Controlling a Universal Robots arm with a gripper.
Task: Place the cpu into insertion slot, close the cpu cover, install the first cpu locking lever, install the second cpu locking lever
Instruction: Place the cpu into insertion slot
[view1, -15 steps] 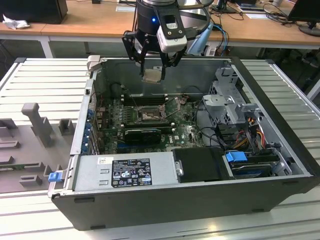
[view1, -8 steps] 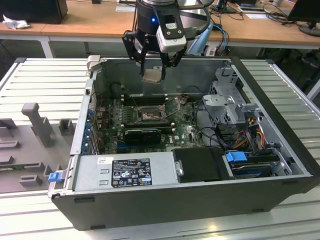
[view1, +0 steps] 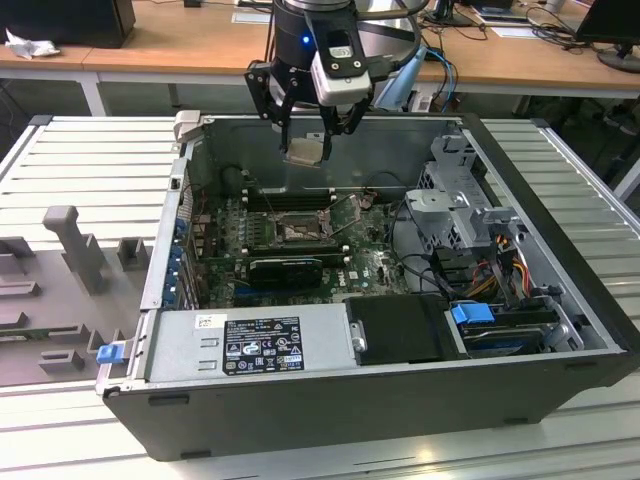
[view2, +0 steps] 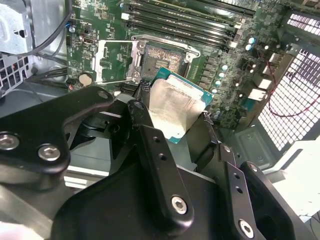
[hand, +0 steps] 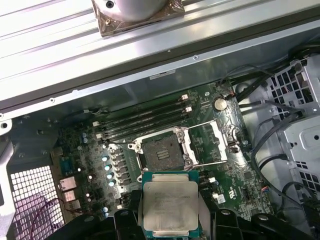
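- One gripper (view1: 305, 143) is in play, hanging over the open computer case (view1: 400, 400), and its fingers (view2: 150, 137) are clamped on the cpu (view1: 303, 151), gripping it by two opposite edges.
- Look at that chip in the first wrist view: the cpu (hand: 170, 205) shows a pale silvery-beige face with a green rim, and there is a dark finger on either side of it.
- Down on the green motherboard (view1: 372, 263) sits the insertion slot (view1: 297, 232). The cpu is up above the slot and well apart from it, so chip and socket are not touching.
- The slot is empty. In the first wrist view the insertion slot (hand: 162, 150) shows its dark frame and a bare, glinting centre.
- The cpu cover (hand: 216, 142) is swung open. It lies just beside the slot, on the side towards the round coin cell battery (hand: 218, 104), with green board showing through its cut-out middle.
- Long black memory slots (hand: 145, 122) run just beside the insertion slot along another of its sides.
- In the exterior view the power supply (view1: 250, 345) sits inside the case, well apart from the slot.
- The whole case rests on a slatted metal worktop (view1: 80, 160).
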